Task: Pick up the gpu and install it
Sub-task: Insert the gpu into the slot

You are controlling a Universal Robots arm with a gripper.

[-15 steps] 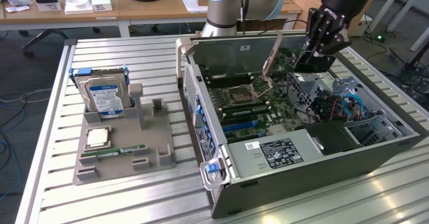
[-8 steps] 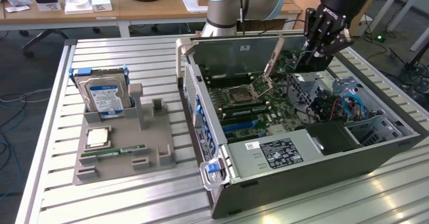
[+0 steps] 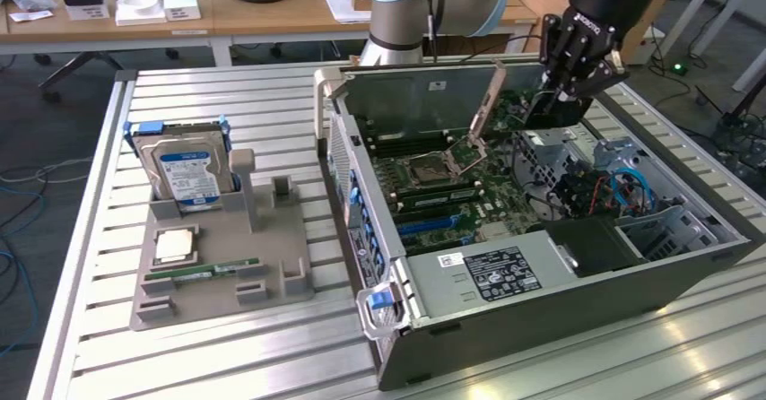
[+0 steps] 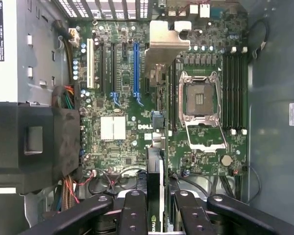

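On the exterior view's left, I see the grey holder (image 3: 269,265) on the tabletop (image 3: 215,95) carrying the hard drive (image 3: 186,171) and RAM stick (image 3: 204,270). In the middle lies the open computer case (image 3: 526,315). Toward the right, my pincer (image 3: 562,91) is clamped on the gpu (image 3: 547,113), hanging above the motherboard (image 3: 461,194). From the wrist I see the card edge-on between the fingers (image 4: 132,210).

The gpu (image 4: 155,182) edge-on between the black jaws, above the green motherboard (image 4: 122,98) with its open CPU socket (image 4: 200,100)
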